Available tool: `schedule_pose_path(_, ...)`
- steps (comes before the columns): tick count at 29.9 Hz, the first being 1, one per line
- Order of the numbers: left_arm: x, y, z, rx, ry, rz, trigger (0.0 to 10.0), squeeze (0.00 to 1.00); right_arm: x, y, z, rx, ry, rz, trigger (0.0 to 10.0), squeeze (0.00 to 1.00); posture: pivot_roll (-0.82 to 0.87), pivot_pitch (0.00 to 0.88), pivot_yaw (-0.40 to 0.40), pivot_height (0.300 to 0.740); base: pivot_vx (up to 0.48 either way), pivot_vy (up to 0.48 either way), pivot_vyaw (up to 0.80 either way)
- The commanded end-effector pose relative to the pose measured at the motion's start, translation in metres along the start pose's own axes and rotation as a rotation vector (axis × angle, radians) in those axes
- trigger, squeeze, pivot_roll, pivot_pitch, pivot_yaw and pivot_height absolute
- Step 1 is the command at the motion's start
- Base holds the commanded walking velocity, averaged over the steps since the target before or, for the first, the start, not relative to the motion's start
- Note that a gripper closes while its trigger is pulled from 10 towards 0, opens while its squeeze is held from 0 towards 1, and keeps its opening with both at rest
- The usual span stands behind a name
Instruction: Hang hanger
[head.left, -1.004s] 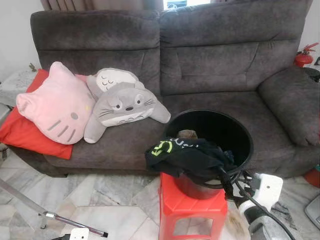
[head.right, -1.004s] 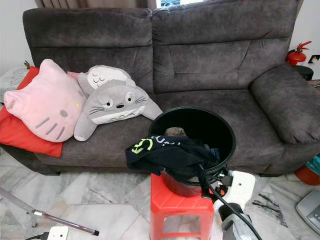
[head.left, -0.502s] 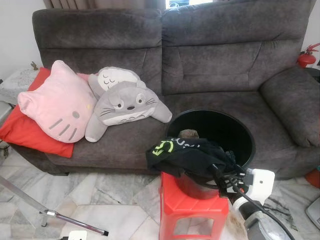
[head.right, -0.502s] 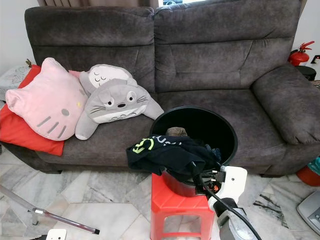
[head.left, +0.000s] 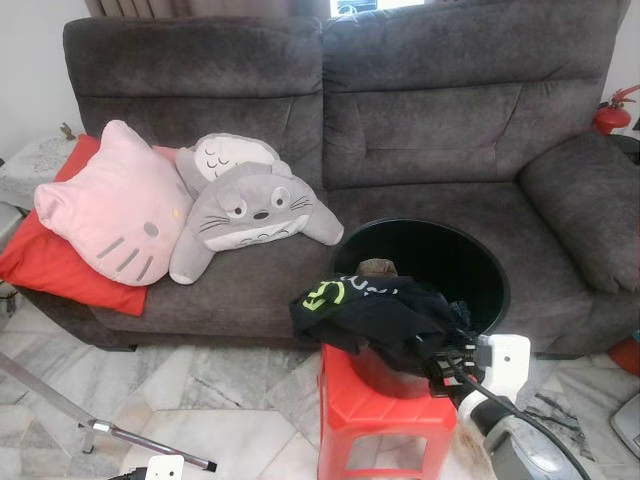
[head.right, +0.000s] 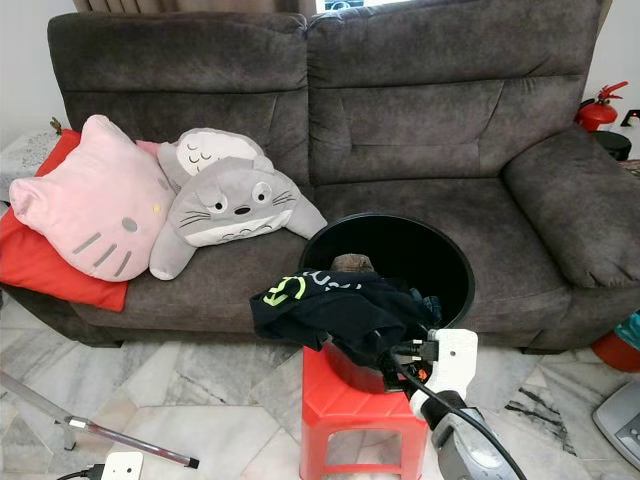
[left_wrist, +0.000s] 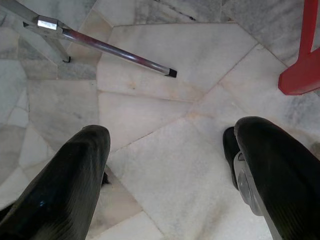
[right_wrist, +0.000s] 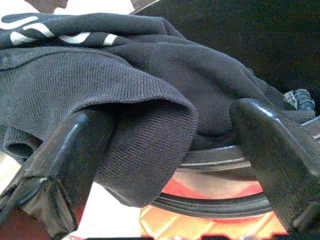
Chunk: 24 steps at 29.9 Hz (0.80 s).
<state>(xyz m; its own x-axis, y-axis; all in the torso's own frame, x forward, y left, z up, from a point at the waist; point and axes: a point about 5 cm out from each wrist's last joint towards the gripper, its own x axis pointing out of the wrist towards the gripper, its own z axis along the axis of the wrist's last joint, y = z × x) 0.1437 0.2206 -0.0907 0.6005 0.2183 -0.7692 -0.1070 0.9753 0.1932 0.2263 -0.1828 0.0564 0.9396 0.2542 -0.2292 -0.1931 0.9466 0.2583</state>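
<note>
The red stool (head.left: 385, 415) is serving as the landmark. Nearest the camera and to the left of the stool, the left gripper (left_wrist: 167, 170) is hanging low over the marble floor (left_wrist: 165, 130), its two black fingers (left_wrist: 65, 185) spread apart with nothing between them. A metal stand leg (left_wrist: 107, 47) is lying on the floor beyond that gripper, well to the left of the stool.

At the stool's right front corner, the right gripper (right_wrist: 165, 150) is reaching in toward the black bucket (head.left: 455, 262) that is standing on the stool. Its fingers (right_wrist: 65, 160) are parted, one on each side of a fold of the dark garment (head.left: 375, 310), and are not clenched on it; whether they are touching the cloth I cannot tell. The garment, with a green-and-white print, is draping over the bucket's front rim, directly above the stool, and hanging down on the left side. A brownish rounded thing (head.left: 375, 267) is poking up inside the bucket just behind the garment; whether it is part of a hanger I cannot tell.

Behind the stool, the grey sofa (head.left: 450, 130) is spanning the view. On its seat, up and to the left of the stool, a grey plush toy (head.left: 250, 210) is leaning beside a pink cat cushion (head.left: 110, 210), which is resting on a red cushion (head.left: 50, 270). Far right of the stool, a red fire extinguisher (head.left: 610, 110) is standing behind the sofa arm.
</note>
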Motion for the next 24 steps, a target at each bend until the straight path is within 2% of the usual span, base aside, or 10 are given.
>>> schedule_pose_path(1, 0.0, 0.003, -0.001, 0.018, -0.001, 0.011, 10.0, 0.0, 0.005, 0.003, 0.0, 0.003, 0.013, 0.039, 10.0, 0.0, -0.24, 0.0, 0.075, 0.74, 0.0, 0.0, 0.0)
schedule_pose_path(4, 0.0, 0.003, 0.0, 0.018, -0.002, 0.011, 10.0, 0.0, 0.005, 0.003, 0.0, 0.003, 0.013, 0.044, 10.0, 0.0, -0.24, 0.0, 0.075, 0.74, 0.0, 0.0, 0.0)
schedule_pose_path(6, -0.001, 0.008, 0.0, 0.021, -0.012, 0.025, 10.0, 0.0, 0.007, 0.008, 0.001, 0.013, 0.015, 0.135, 10.0, 0.0, -0.23, 0.0, 0.074, 0.74, 0.0, 0.0, 0.0)
schedule_pose_path(12, -0.001, 0.01, -0.002, 0.024, -0.007, 0.028, 10.0, 0.0, 0.007, 0.016, 0.007, -0.007, -0.004, 0.205, 10.0, 0.0, -0.23, 0.0, 0.075, 0.74, 0.0, 0.0, 0.0)
schedule_pose_path(16, -0.002, 0.01, -0.004, 0.025, -0.002, 0.028, 10.0, 0.0, 0.007, 0.016, 0.006, -0.011, -0.002, 0.21, 10.0, 0.0, -0.24, 0.0, 0.073, 0.74, 0.0, 0.0, 0.0)
schedule_pose_path(17, -0.002, 0.009, -0.004, 0.025, 0.001, 0.028, 10.0, 0.0, 0.007, 0.016, 0.006, -0.016, -0.004, 0.207, 4.8, 0.0, -0.24, 0.0, 0.073, 0.74, 0.0, 0.0, 0.0)
schedule_pose_path(18, -0.002, 0.009, -0.004, 0.025, 0.001, 0.028, 10.0, 0.0, 0.007, 0.016, 0.006, -0.016, -0.004, 0.207, 4.8, 0.0, -0.24, 0.0, 0.073, 0.74, 0.0, 0.0, 0.0)
schedule_pose_path(19, -0.002, 0.008, -0.005, 0.024, 0.003, 0.027, 10.0, 0.0, 0.008, 0.016, 0.006, -0.024, -0.009, 0.202, 0.2, 0.0, -0.24, 0.0, 0.073, 0.74, 0.0, 0.0, 0.0)
schedule_pose_path(24, -0.001, 0.007, -0.004, 0.024, 0.003, 0.028, 10.0, 0.0, 0.011, 0.016, 0.008, -0.054, -0.021, 0.201, 0.0, 0.0, -0.23, 0.0, 0.072, 0.74, 0.0, 0.0, 0.0)
